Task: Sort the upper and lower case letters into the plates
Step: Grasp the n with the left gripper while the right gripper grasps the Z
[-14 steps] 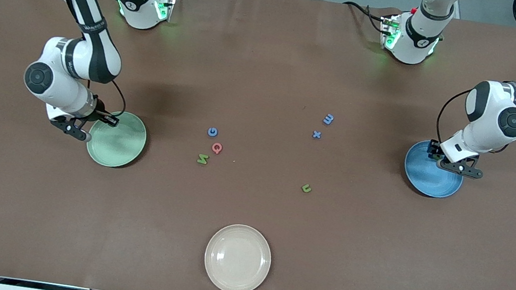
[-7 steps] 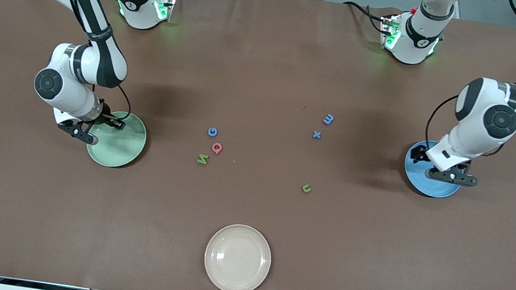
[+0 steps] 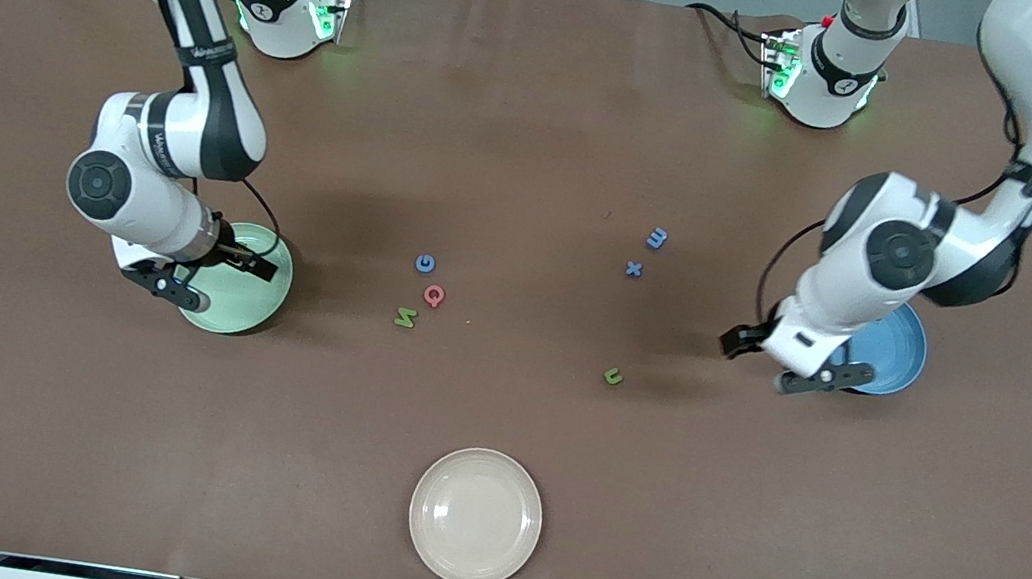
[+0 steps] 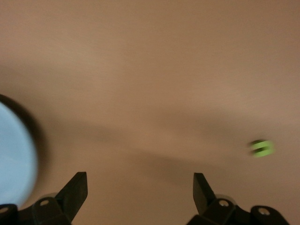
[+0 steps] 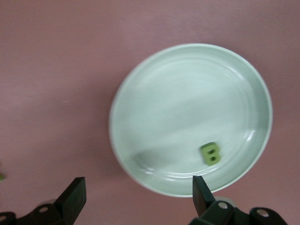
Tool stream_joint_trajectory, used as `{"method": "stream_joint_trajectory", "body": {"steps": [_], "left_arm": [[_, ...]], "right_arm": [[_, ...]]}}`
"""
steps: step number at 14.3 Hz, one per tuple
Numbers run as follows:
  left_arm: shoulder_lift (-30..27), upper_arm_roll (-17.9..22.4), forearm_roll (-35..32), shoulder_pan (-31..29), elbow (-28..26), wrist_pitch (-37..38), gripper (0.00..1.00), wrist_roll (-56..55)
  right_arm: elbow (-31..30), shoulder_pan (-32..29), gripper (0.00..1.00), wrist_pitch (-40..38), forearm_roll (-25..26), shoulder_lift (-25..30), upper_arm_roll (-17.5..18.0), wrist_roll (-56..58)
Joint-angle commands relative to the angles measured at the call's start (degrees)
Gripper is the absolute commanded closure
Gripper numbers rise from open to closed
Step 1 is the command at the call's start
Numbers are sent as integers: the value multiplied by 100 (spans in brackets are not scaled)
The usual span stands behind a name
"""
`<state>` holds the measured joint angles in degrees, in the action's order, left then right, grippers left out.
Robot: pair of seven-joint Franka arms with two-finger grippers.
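Note:
The pale green plate (image 3: 248, 292) lies toward the right arm's end of the table, and a green B (image 5: 211, 153) rests in it. My right gripper (image 3: 210, 277) hangs open and empty over that plate's rim (image 5: 140, 178). The bright blue plate (image 3: 893, 351) lies toward the left arm's end, partly hidden by the left arm. My left gripper (image 3: 783, 362) is open and empty over bare table beside it (image 4: 14, 154). On the table lie a blue G (image 3: 425, 264), a pink Q (image 3: 434, 295), a green N (image 3: 406, 318), a blue m (image 3: 656, 239), a blue x (image 3: 634, 268) and a green lowercase letter (image 3: 613, 376) (image 4: 261, 148).
A cream-beige plate (image 3: 475, 516) sits near the table's front edge, nearest the front camera. The brown mat (image 3: 538, 131) covers the whole table. Both arm bases (image 3: 288, 5) (image 3: 824, 75) stand along the edge farthest from the camera.
My left gripper has swung off the blue plate toward the table's middle, with the arm still hiding part of the plate. My right gripper has shifted slightly further over the green plate's rim.

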<state>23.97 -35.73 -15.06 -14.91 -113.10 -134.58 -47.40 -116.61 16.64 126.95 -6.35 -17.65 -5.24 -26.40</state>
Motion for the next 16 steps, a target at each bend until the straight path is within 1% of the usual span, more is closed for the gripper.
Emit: {"method": "stream_joint_trajectory", "body": {"steps": [1, 2, 3, 5, 6, 8, 9, 13, 15, 16], "left_arm": [[835, 31, -67, 408, 972, 213, 1, -908], [1072, 40, -198, 584, 1165, 213, 1, -1250], [1257, 135, -408, 803, 1298, 213, 1, -1610], [1591, 469, -646, 1321, 1614, 213, 1, -2209], [1749, 662, -647, 1576, 1772, 213, 1, -2360], [1926, 1241, -604, 2244, 2019, 213, 1, -2589], [1979, 1392, -577, 2421, 2107, 204, 1, -2668], [2260, 1411, -559, 2598, 2405, 204, 1, -2783], [2331, 1411, -559, 2642, 2459, 178, 3, -2783], [2383, 1411, -559, 2660, 2529, 169, 4, -2783]], "right_arm": [[173, 427, 0, 101, -295, -176, -30, -146], [217, 533, 0, 215, -410, -264, -30, -146], [279, 682, 0, 373, -437, -396, -30, -146], [515, 998, 0, 567, -438, -703, -30, -129], [673, 1113, 0, 568, -438, -879, -30, -111], [937, 1393, 0, 698, -403, -1213, -38, -102], [991, 1465, 0, 847, -402, -1319, -39, -111], [1017, 1737, 1, 1638, -402, -1679, -39, -129], [1035, 1825, 6, 1798, -402, -1785, -39, -129], [1061, 1834, 10, 1815, -402, -1820, -39, -129]]}}
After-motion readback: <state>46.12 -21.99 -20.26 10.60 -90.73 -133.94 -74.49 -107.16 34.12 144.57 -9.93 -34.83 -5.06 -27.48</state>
